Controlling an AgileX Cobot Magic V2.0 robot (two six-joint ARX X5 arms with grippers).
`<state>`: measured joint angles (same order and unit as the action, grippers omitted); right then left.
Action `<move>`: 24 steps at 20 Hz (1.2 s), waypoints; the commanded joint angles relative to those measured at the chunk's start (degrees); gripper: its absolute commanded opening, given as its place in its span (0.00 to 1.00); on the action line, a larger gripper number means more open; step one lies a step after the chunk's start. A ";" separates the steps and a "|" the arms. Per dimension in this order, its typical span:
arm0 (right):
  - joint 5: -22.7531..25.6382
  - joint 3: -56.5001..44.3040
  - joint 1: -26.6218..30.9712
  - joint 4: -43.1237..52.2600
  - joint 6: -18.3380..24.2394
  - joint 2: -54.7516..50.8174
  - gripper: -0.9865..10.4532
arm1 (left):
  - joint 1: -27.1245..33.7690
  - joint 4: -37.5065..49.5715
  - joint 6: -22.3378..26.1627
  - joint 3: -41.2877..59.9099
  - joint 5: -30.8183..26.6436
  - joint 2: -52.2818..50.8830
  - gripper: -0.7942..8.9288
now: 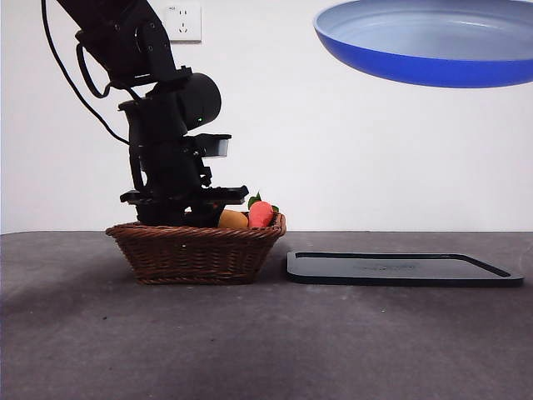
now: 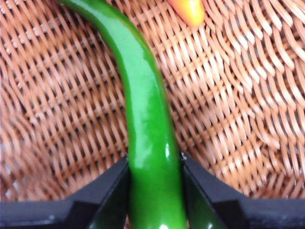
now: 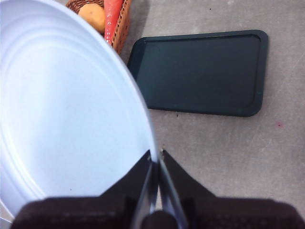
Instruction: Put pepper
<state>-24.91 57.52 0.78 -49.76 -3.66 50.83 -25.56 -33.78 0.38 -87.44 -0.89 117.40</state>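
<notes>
The pepper (image 2: 145, 119), long, glossy and green, lies inside the wicker basket (image 1: 196, 250). My left gripper (image 2: 155, 167) is down in the basket with its two jaws closed against the pepper's sides. In the front view the left arm (image 1: 171, 158) hides the pepper. My right gripper (image 3: 156, 157) is shut on the rim of the blue plate (image 3: 66, 109) and holds it high in the air, above the black tray; the plate also shows in the front view (image 1: 433, 46).
A black tray (image 1: 404, 268) lies on the table right of the basket; it also shows in the right wrist view (image 3: 200, 71). A small red-orange fruit (image 1: 261, 214) and an orange-yellow fruit (image 1: 233, 220) sit in the basket.
</notes>
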 commanded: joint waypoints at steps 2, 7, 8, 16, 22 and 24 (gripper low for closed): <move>-0.28 1.01 0.02 0.59 0.04 0.55 0.09 | 0.26 -0.83 -0.39 -1.14 -0.66 -2.49 0.19; -0.26 1.01 0.00 0.44 -0.94 4.42 0.09 | -0.46 -2.45 -0.72 -1.14 -0.13 -11.34 0.20; -0.28 1.01 0.00 0.48 -1.05 6.19 0.09 | -0.94 -3.13 -1.27 -1.14 0.87 -13.62 0.20; -0.35 1.01 -0.20 7.21 -6.71 24.44 0.09 | -10.32 -4.57 -3.41 -1.11 15.34 -24.59 0.20; -0.52 1.01 -1.29 8.17 -8.79 30.95 0.09 | -21.11 -3.72 0.83 -1.09 14.49 -18.78 0.20; -0.57 1.01 -1.60 8.41 -9.03 30.93 0.09 | -22.82 -2.93 3.06 -1.09 12.92 -15.21 0.20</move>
<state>-25.02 57.52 -0.73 -41.95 -12.03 81.17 -48.23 -37.15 1.69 -87.66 12.25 101.16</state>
